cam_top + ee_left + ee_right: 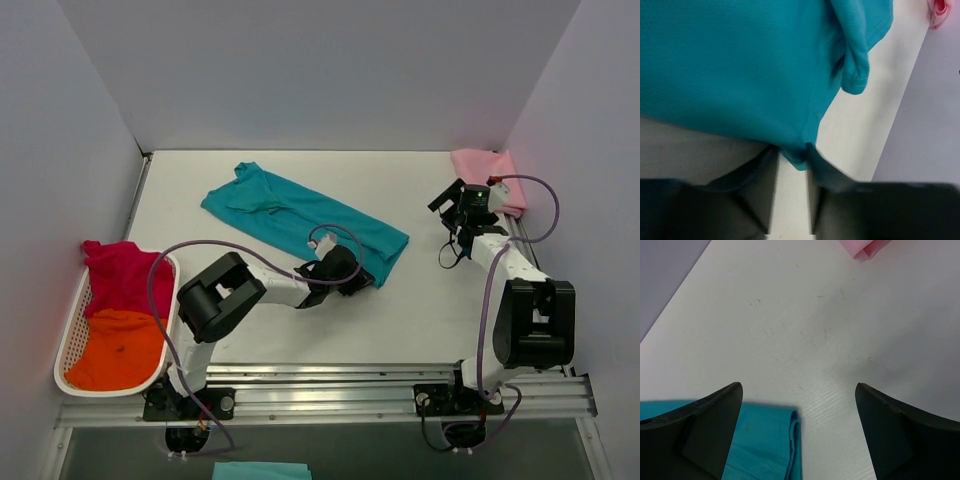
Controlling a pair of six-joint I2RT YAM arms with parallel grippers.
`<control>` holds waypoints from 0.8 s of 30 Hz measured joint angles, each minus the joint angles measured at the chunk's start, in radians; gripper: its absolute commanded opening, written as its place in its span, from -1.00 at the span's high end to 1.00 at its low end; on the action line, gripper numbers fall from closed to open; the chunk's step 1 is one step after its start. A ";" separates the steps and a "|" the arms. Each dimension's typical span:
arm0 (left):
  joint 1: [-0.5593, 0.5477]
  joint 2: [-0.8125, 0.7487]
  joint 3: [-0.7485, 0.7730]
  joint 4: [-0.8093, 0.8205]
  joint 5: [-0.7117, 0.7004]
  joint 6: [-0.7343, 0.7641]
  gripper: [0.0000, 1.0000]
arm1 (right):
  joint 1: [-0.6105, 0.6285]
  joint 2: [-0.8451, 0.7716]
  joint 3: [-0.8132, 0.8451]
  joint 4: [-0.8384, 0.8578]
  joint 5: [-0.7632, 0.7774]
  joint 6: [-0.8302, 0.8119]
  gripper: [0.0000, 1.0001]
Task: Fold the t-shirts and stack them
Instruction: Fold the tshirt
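White table [420, 320], boxed by pale walls [320, 70] on three sides; surface matt, faintly scuffed.

Far out to the left of the left jaws, a white basket [72, 335] is seen at the table edge. A magenta-red t-shirt [120, 275] is draped over its far rim and an orange t-shirt [115, 350] is bunched inside.

Left gripper [792, 155]: the jaws are drawn narrow, with the near hem corner of the teal t-shirt [290, 212] lying between the tips. Whether the cloth is actually pinched cannot be told; the wrist view is blurred there. The rest of the shirt is laid out as a long strip running away beyond the jaws.

Right gripper [797, 386]: the jaws are spread wide and nothing is held. Bare table lies beneath them, the teal edge is just behind the left finger, and the pale pink t-shirt [487, 170] is folded beyond them in the far corner.

Step judged: folding of the teal shirt, the corner being taken. Next, a secure pinch is called for.
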 measured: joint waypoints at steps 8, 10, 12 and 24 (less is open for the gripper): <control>0.027 0.032 -0.024 0.078 0.059 0.005 0.95 | -0.004 0.024 -0.008 0.008 -0.005 -0.004 -0.77; 0.029 -0.013 -0.100 0.105 0.052 0.010 0.95 | -0.006 0.024 -0.012 0.014 -0.008 -0.008 -0.74; 0.029 -0.108 -0.216 0.105 0.035 0.017 0.95 | -0.006 0.024 -0.019 0.027 -0.019 -0.011 -0.71; -0.005 -1.078 -0.758 -0.370 -0.224 -0.050 0.09 | 0.343 0.224 0.246 0.110 -0.112 -0.071 -0.71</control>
